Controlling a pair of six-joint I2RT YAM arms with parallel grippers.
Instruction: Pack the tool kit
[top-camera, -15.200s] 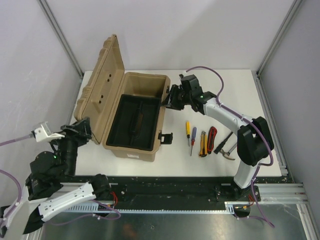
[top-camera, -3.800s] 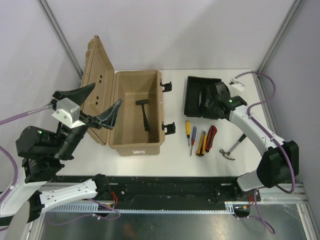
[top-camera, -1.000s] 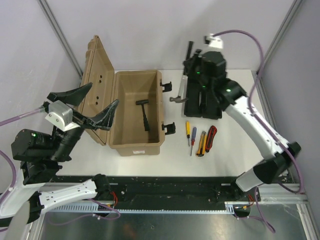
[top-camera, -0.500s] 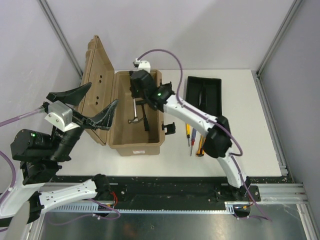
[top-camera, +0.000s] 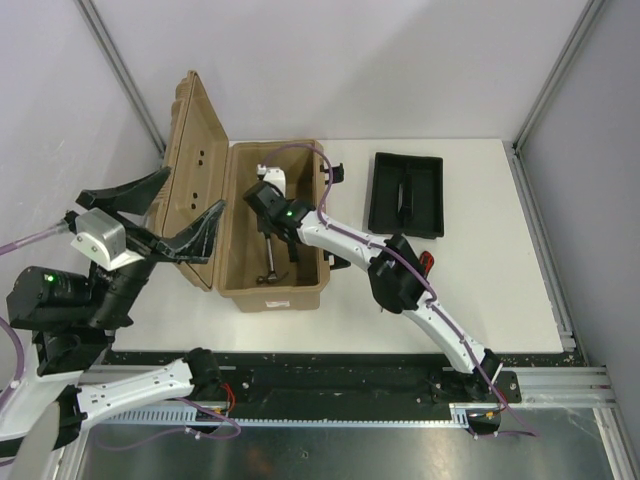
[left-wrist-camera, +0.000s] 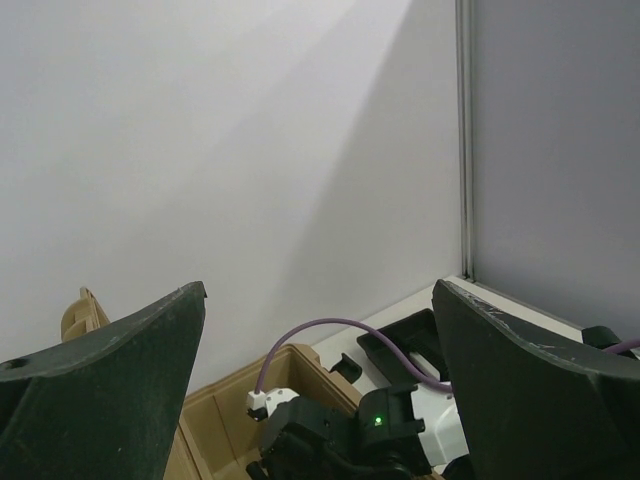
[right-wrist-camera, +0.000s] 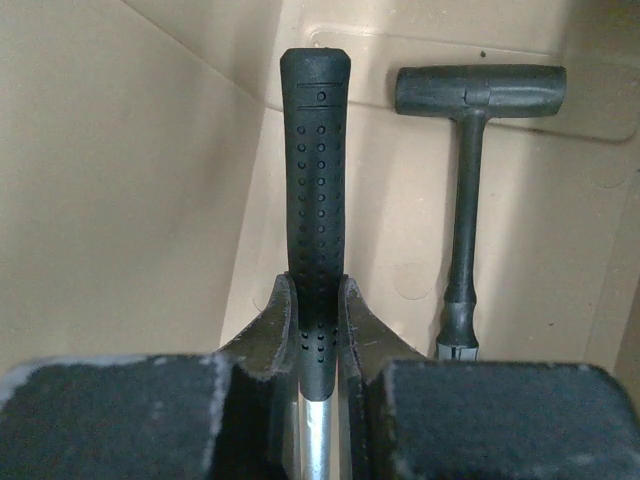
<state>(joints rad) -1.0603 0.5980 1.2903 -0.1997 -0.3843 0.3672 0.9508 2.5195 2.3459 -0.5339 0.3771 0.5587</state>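
The tan tool kit case (top-camera: 240, 290) stands open on the table, its lid (top-camera: 196, 150) upright at the left. My right gripper (top-camera: 272, 222) reaches down into the case and is shut on the black dotted grip of a hammer (right-wrist-camera: 315, 150). That hammer's silver shaft and head (top-camera: 269, 272) point toward the case's near wall. A second black hammer (right-wrist-camera: 468, 200) lies on the case floor just right of the held one. My left gripper (left-wrist-camera: 318, 290) hangs open and empty, raised left of the case.
The black inner tray (top-camera: 407, 193) lies on the table right of the case. A bit of the red-black pliers (top-camera: 427, 262) shows beside the right arm, which covers the other small tools. Black latches (top-camera: 336, 172) stick out from the case's right wall.
My right arm carried the hammer from above the black tray leftward over the case, then lowered it inside. The left arm has shifted slightly left.
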